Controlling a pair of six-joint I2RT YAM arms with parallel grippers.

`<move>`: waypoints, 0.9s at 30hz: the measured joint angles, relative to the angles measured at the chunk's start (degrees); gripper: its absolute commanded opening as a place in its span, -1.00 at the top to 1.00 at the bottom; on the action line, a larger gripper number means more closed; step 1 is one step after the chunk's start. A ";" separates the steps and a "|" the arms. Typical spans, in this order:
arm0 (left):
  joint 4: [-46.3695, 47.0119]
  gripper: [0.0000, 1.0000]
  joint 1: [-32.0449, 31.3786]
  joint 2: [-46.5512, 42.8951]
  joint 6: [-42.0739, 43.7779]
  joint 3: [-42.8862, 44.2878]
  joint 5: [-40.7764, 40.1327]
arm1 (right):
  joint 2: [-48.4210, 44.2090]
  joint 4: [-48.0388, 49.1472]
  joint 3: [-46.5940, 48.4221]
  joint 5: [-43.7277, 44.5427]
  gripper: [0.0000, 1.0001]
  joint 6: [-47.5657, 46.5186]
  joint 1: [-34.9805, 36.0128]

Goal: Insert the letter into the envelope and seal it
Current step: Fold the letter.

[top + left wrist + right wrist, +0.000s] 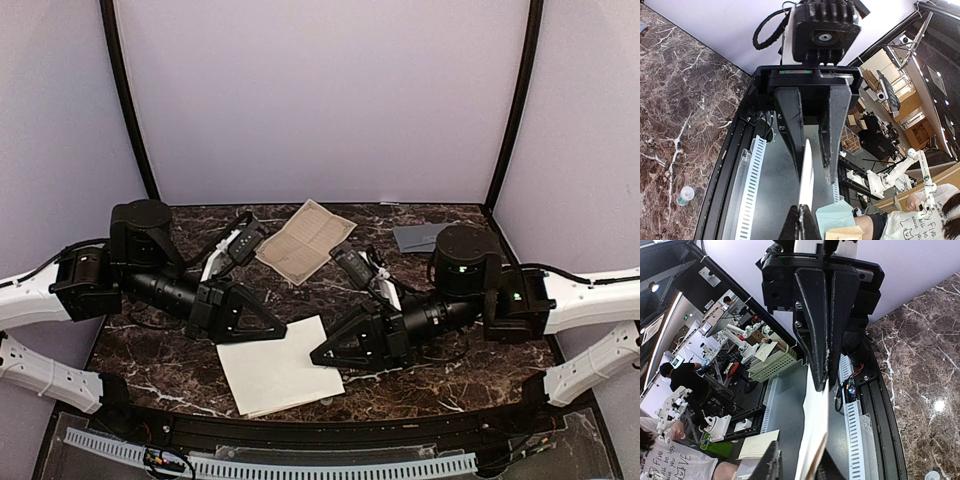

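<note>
The letter (272, 380) is clamped in the inward-angled left pincer (279, 328), with the right pincer (317, 357) closing on it.

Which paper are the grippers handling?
The white sheet at the near edge, pinched by left gripper, with right gripper closing on it; tan sheet and grey envelope lie apart at the back.

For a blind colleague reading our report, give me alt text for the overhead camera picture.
Two black robot arms meet over a white sheet on a dark marble table, the left gripper closed on an edge and the right gripper still closing. A tan printed sheet and a grey envelope lie farther back.
</note>
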 measured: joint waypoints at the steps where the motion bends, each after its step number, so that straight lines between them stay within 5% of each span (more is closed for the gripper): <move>1: -0.02 1.00 0.00 0.00 0.00 0.00 0.00 | 0.24 0.17 -0.02 -0.04 0.81 0.07 0.00; 5: 0.00 0.87 0.00 0.00 0.00 0.00 0.00 | 0.74 0.42 -0.04 0.24 1.00 0.39 0.00; 8: 0.09 0.19 0.00 0.00 0.13 0.00 -0.07 | 0.76 0.20 -0.15 1.68 1.00 0.63 0.00; 12: 0.24 -0.10 0.00 -0.02 -0.22 0.00 -0.39 | 0.09 0.87 -1.81 4.87 1.00 1.51 0.00; 27: -0.07 0.32 0.00 -5.66 -0.79 -1.36 -4.48 | -3.85 1.05 -3.65 8.74 1.00 2.51 0.00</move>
